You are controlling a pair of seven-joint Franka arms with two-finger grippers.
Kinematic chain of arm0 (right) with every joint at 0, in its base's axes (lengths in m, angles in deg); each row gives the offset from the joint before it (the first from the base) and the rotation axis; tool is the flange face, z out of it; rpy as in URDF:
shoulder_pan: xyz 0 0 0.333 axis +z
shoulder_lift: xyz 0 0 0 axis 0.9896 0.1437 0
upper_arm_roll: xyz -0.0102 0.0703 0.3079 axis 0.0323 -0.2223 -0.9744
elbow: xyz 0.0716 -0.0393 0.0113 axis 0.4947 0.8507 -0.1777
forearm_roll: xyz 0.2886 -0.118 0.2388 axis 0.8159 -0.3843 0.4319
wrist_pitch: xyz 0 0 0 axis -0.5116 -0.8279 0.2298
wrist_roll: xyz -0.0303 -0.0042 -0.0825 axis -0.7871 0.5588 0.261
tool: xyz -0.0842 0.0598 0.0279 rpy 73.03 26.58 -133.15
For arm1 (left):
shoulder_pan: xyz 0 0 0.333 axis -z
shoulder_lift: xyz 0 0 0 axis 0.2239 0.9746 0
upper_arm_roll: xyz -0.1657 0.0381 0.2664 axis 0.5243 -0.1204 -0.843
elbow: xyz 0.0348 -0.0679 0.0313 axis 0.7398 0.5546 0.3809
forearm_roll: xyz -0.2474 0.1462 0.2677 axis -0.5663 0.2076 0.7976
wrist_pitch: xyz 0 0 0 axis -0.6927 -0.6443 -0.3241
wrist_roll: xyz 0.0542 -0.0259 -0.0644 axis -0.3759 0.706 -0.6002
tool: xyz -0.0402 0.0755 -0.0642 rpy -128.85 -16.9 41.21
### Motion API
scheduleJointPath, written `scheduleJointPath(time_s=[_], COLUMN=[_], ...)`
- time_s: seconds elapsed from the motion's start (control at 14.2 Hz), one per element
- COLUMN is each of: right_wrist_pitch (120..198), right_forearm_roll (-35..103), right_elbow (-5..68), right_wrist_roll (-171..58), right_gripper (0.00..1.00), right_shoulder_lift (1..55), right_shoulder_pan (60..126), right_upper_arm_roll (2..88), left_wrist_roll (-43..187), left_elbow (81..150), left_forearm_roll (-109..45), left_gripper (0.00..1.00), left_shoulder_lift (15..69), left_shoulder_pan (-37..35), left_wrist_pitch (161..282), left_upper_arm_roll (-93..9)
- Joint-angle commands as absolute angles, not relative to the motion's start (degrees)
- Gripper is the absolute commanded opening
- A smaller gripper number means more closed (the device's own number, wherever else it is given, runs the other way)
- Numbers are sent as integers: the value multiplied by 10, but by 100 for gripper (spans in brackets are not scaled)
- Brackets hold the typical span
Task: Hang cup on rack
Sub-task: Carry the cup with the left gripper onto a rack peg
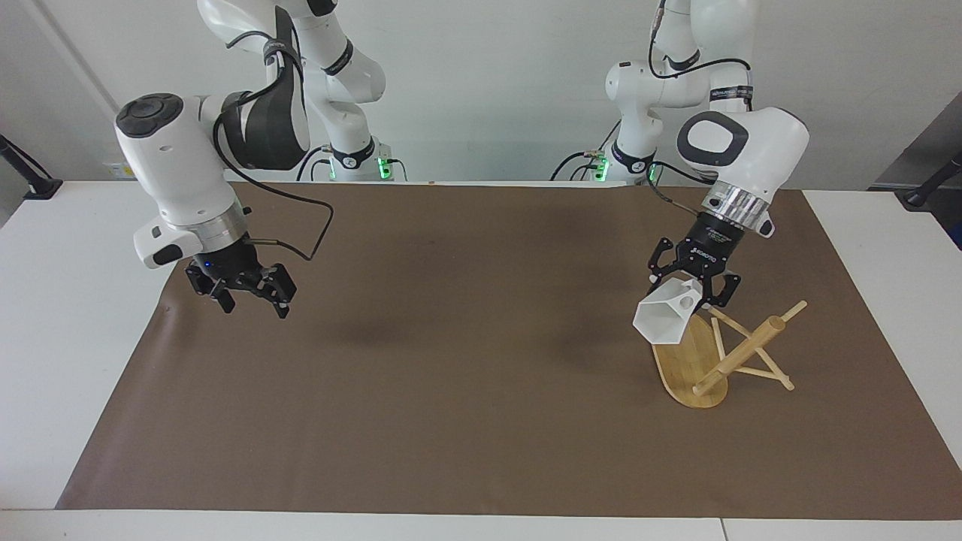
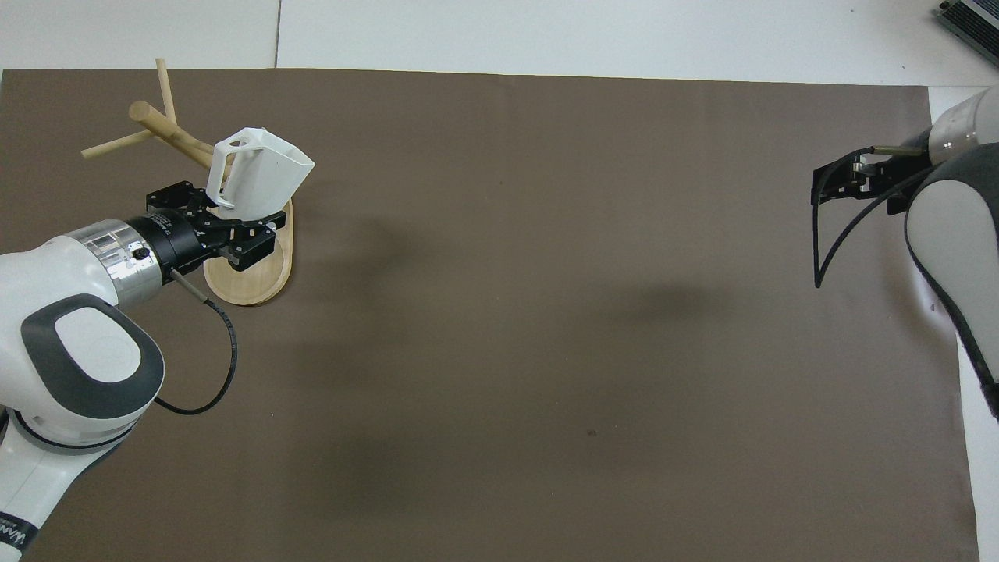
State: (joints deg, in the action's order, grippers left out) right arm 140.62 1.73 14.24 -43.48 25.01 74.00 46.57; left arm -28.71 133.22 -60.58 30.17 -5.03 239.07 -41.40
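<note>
One faceted white cup (image 1: 664, 320), bamboo rack (image 1: 695, 361)

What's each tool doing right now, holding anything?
Left tool: shut on the cup, held tilted over the rack base.
Right tool: open, empty, over the brown mat at the right arm's end.

I see a plain white cup (image 1: 664, 320), a pale bamboo rack (image 1: 695, 361), black claws, and a brown mat (image 1: 466, 391) on the white table (image 1: 60, 300).

White arms (image 1: 751, 143), silver wrist rings, black cables, black grippers.
</note>
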Motion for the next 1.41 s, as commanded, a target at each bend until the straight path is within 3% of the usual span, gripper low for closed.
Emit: scheduleJointPath(time_s=[0.0, 0.42, 1.34], right_wrist_pitch=[1340, 1249, 1227], right_forearm_roll=[9, 19, 18], right_elbow=[113, 84, 111], right_wrist_roll=[-454, -450, -448], right_gripper=[100, 100, 100], right_shoulder_lift=[249, 220, 164], right_shoulder_pan=[737, 737, 741], right_upper_arm_roll=[467, 470, 472], left_wrist_roll=[-313, -318, -334], left_elbow=[1332, 1317, 1303], left_forearm_roll=[-596, -597, -597], left_gripper=[0, 0, 0], left_shoulder_lift=[304, 327, 342], left_shoulder_pan=[-42, -41, -54], left_wrist_pitch=[2413, 2431, 2432], left_upper_arm_roll=[-418, -418, -420])
